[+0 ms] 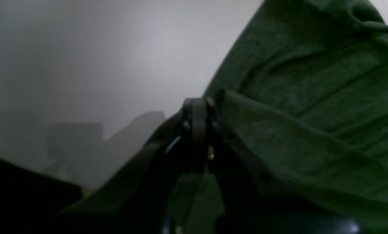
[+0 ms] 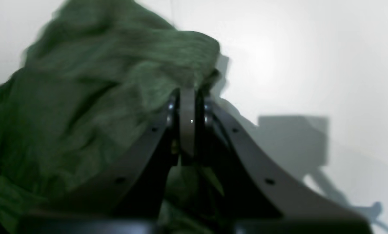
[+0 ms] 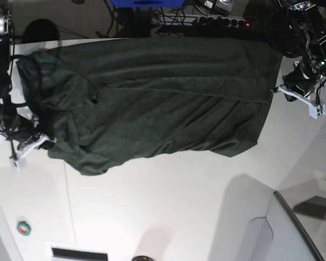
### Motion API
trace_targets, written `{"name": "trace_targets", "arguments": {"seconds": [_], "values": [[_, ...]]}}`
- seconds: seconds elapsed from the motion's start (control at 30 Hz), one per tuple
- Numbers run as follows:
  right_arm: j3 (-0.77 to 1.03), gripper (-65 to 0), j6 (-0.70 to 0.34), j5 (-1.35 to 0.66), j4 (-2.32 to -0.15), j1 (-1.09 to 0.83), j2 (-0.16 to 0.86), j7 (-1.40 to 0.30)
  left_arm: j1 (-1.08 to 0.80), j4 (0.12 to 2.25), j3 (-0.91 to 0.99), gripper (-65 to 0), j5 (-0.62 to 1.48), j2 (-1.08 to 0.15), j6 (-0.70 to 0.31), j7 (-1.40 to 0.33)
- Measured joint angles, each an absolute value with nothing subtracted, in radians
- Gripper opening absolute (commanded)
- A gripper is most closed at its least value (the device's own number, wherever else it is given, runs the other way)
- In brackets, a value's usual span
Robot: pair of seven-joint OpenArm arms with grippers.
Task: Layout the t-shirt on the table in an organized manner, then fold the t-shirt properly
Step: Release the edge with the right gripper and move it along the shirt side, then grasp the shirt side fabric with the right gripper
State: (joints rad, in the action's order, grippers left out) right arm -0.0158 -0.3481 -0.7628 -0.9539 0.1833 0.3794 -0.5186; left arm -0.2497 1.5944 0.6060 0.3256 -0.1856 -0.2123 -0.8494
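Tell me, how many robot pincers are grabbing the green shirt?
1. The right pincer pinches the t-shirt at the left edge of the base view. The left pincer is empty, near the right edge. No others show.

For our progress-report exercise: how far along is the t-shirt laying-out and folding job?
Done: the t-shirt is mostly spread across the table, though wrinkled. In hand: the right end effector pinches an edge; the left end effector is empty. Left: smoothing and every fold.
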Motion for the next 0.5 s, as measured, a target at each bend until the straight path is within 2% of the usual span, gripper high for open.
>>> {"name": "trace_targets", "arguments": {"seconds": [0.5], "values": [[0.020,-65.0,-0.350,-0.771,-1.385,-0.087,0.374,-0.550,-0.244,1.596,0.603,-65.0,0.268,-0.183,-0.212,-0.849]]}}
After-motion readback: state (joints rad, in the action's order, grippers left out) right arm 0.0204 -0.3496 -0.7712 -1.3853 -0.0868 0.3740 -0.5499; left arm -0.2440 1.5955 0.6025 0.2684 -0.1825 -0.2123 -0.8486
